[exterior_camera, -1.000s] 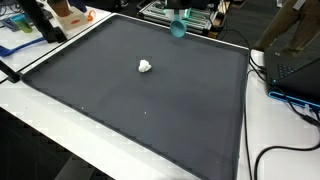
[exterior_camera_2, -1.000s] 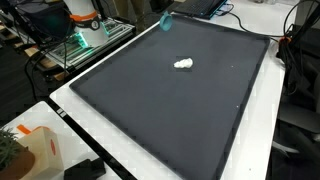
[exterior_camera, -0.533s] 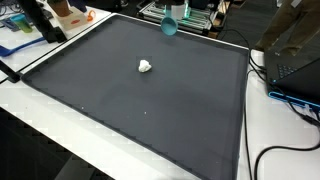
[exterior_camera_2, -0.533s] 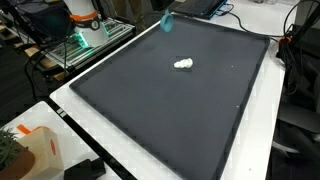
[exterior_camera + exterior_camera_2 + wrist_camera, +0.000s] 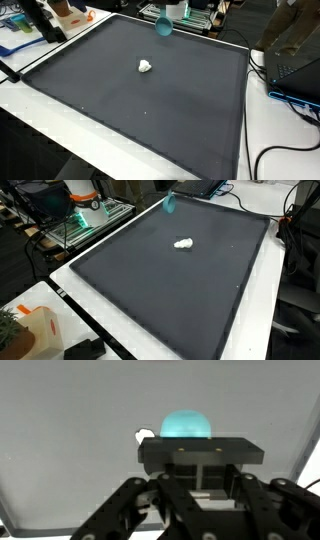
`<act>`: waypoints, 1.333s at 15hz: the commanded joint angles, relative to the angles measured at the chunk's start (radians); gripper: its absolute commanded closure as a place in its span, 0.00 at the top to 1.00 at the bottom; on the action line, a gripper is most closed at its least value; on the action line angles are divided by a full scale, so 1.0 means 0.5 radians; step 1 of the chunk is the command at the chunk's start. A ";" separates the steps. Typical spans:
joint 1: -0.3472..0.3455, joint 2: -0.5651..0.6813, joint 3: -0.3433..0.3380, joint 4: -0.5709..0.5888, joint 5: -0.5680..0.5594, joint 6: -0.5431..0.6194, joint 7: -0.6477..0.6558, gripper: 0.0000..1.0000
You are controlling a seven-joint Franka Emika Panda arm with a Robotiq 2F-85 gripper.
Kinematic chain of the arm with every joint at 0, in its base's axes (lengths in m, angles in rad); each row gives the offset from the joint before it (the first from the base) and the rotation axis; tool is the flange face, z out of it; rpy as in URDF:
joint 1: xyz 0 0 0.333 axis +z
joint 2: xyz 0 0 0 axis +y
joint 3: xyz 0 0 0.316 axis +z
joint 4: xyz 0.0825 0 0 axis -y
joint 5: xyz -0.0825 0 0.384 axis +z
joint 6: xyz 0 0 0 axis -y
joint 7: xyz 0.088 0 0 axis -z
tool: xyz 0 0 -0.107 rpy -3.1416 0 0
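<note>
A teal cup point(image 5: 163, 24) hangs in the air over the far edge of the black mat point(image 5: 150, 110); it also shows as the cup point(image 5: 168, 202) near the top of that exterior view. My gripper point(image 5: 200, 478) is shut on it, and the cup point(image 5: 186, 426) bulges out beyond the black finger block in the wrist view. The arm itself is cut off by the top edge in both exterior views. A small white crumpled lump point(image 5: 146, 67) lies on the mat near its middle, well apart from the cup; it appears as the lump point(image 5: 183, 245) and the lump point(image 5: 145, 435) too.
The mat covers most of a white table point(image 5: 30, 105). A dark laptop and cables point(image 5: 295, 65) sit at one side, orange and blue items point(image 5: 68, 12) at a far corner. A wire rack point(image 5: 85, 220) stands beyond the table, and an orange-marked box point(image 5: 35, 328) sits near a corner.
The teal cup has drifted sideways along the far edge of the mat, toward the left in an exterior view. The white lump has not moved.
</note>
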State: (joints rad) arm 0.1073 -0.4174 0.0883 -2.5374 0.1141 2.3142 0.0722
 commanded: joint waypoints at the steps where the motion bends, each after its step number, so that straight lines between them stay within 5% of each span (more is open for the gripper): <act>1: -0.030 0.021 0.017 0.025 -0.050 0.002 0.034 0.22; 10: -0.046 0.510 -0.053 0.575 -0.089 -0.371 -0.206 0.22; 11: -0.043 0.354 -0.032 0.427 -0.095 -0.287 -0.149 0.47; 14: -0.046 0.500 -0.039 0.541 -0.095 -0.309 -0.167 0.47; 15: -0.047 0.518 -0.040 0.554 -0.095 -0.310 -0.170 0.22; 20: -0.079 0.590 -0.037 0.517 -0.149 -0.016 0.006 0.22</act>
State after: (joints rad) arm 0.0818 -0.1405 0.0659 -2.2625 0.0677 2.2383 0.0222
